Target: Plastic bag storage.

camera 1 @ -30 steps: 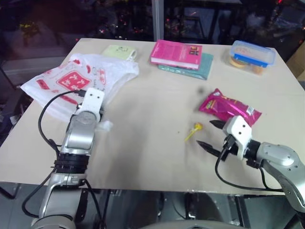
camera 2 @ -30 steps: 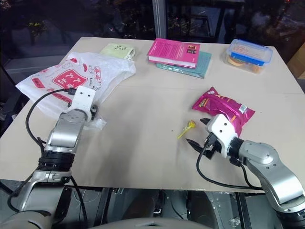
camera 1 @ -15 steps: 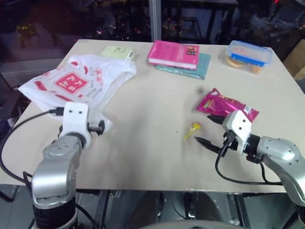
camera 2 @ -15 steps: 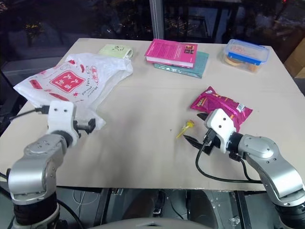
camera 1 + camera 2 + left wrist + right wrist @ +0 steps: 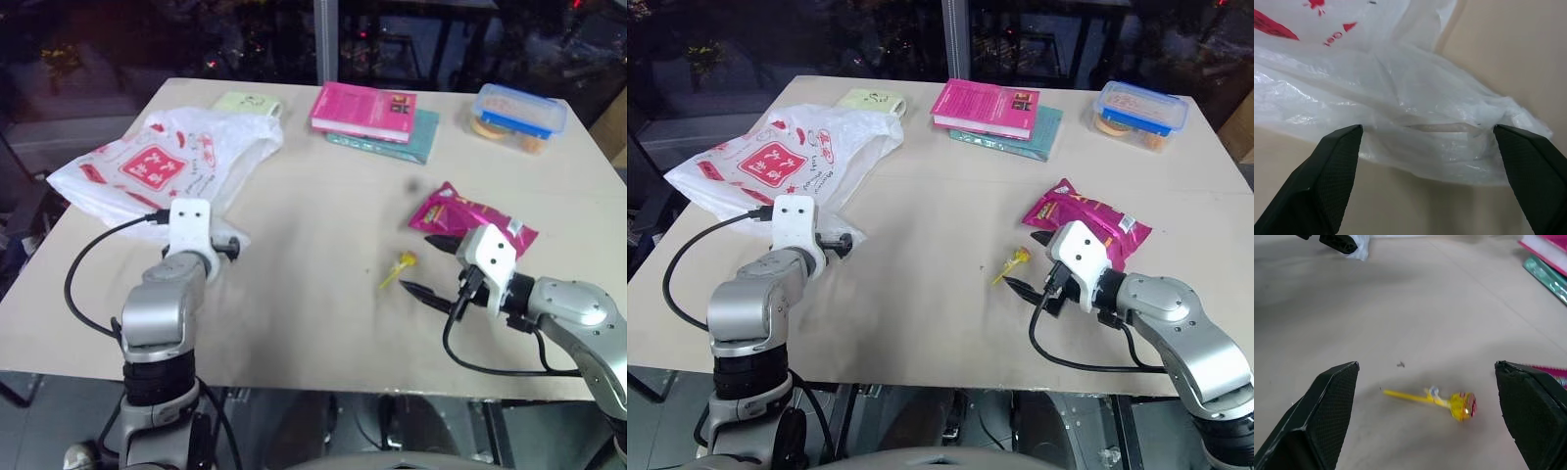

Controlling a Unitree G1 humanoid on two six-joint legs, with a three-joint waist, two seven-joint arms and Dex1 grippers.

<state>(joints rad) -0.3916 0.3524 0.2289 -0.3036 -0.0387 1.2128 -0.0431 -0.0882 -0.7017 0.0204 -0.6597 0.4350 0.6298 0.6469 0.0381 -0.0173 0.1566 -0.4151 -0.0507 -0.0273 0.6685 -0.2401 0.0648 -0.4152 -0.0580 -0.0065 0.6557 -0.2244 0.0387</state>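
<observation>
so far nothing is stored: my left gripper [image 5: 1427, 183] stands wide apart with the crinkly translucent white plastic bag [image 5: 1400, 112] just beyond its tips, unfolded; my right gripper [image 5: 1430, 418] gapes over a yellow lollipop [image 5: 1449, 402].

Two head cameras are looking forward and down over the whole table [image 5: 323, 294], sharing nearly the same scene. The left wrist camera is sitting very close above the table, facing the plastic bag [image 5: 1415, 117] at its near-right corner. The right wrist camera is looking low across the table at a yellow lollipop [image 5: 1449, 401], also seen from the head.
</observation>
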